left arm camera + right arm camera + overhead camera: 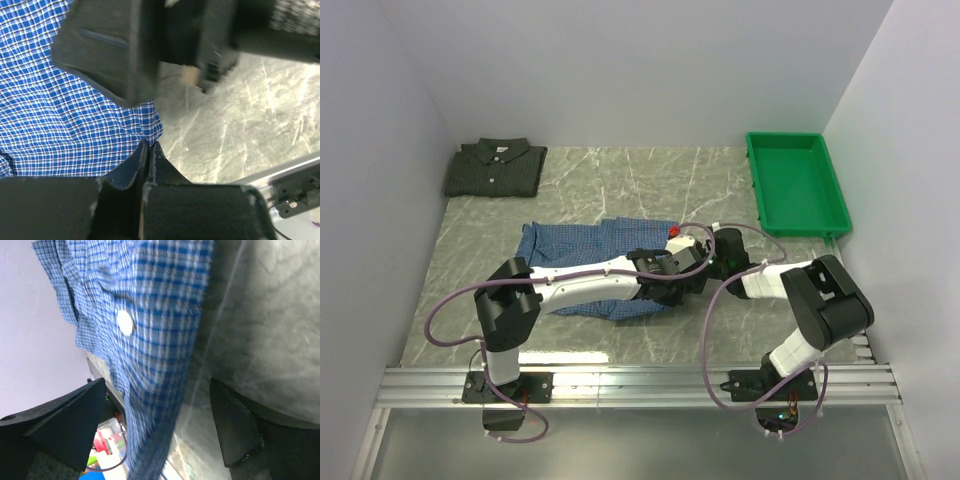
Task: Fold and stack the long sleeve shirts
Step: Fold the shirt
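Across the middle of the grey marbled table (620,180) the blue fine-checked cloth shirt (570,240) lies unfolded. The dark green-grey checked shirt (495,168) sits folded in the far left corner, likely as the stack's base. The left gripper (148,146) pinches the blue hem for lifting, while the right gripper (157,390) straddles the shirt's edge, jaws wide.

Wide-spread hand (157,385), blue check shirt (155,315), 1 white button (124,322)
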